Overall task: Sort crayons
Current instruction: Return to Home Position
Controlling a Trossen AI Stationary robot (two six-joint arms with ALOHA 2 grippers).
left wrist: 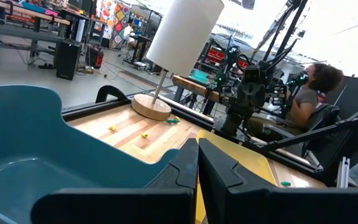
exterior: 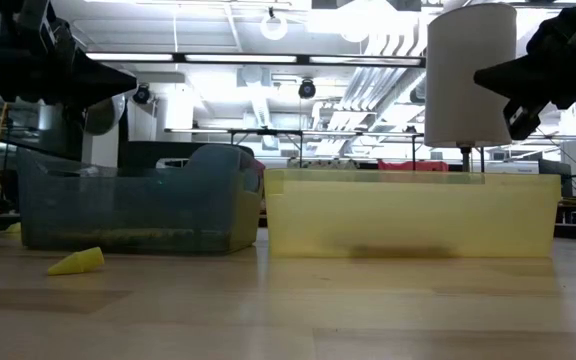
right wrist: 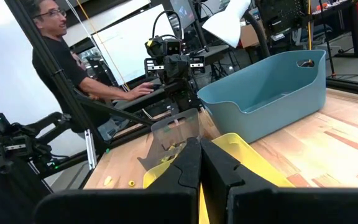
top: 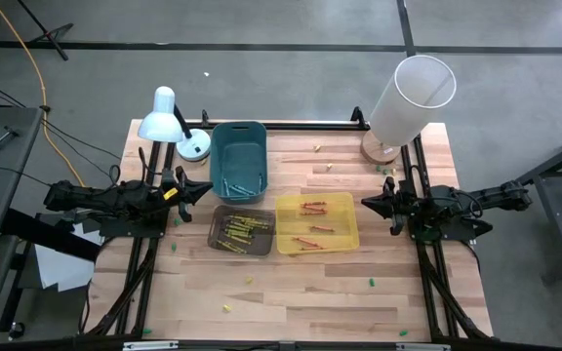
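Note:
Three bins sit mid-table. The teal bin (top: 238, 154) holds a few blue crayons (top: 230, 185). The clear grey bin (top: 242, 231) holds yellow crayons (top: 239, 230), and the yellow bin (top: 317, 223) holds red-orange crayons (top: 312, 207). My left gripper (top: 203, 187) hovers shut at the table's left side, pointing level toward the bins, shown shut in its wrist view (left wrist: 197, 158). My right gripper (top: 367, 203) hovers shut at the right side, facing the yellow bin, shown shut in its wrist view (right wrist: 201, 155). Neither touches anything.
A white desk lamp (top: 169, 117) stands at the far left, a tall white cylinder lamp (top: 410, 96) at the far right. Small yellow bits (top: 227, 307) and green bits (top: 369, 283) lie scattered on the wood. One person (right wrist: 61, 56) sits beyond the left side, another (left wrist: 309, 93) beyond the right.

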